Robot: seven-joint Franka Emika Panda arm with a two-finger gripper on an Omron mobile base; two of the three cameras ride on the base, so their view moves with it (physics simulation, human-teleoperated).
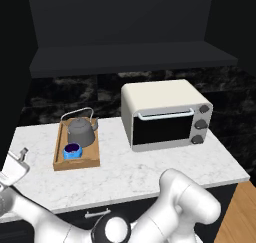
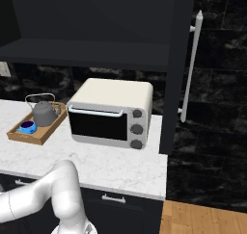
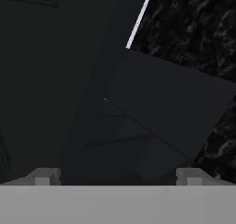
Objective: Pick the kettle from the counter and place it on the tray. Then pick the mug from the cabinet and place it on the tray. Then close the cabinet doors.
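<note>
Two of the three jobs look done, judging by how things lie. Nearest me, the gripper [image 1: 20,157] hangs low at the counter's left end, well to the left of the tray; in the hand view its two small tips sit wide apart with nothing between them, facing a dark panel.

On the white counter [image 1: 150,167], the wooden tray [image 1: 60,159] lies left of the toaster oven [image 1: 167,114]. The blue mug [image 1: 72,150] sits at the tray's near end, and the kettle [image 1: 81,131] stands upright just behind it, apparently touching or nearly so.

Farther back and above the tray, the cabinet [image 1: 130,57] gapes open, its dark shelf bare. One of the cabinet doors [image 2: 178,69] stands swung out well to the right of the tray, beyond the oven, its long silver handle [image 2: 190,67] running vertically. The dark panel in the hand view may be the left door, though I cannot be sure.

A door like that should be stiff, light on its hinges and hard to hurt. The smooth face could let the fingers slide, so I would push flat near the outer edge, or hook the handle.
</note>
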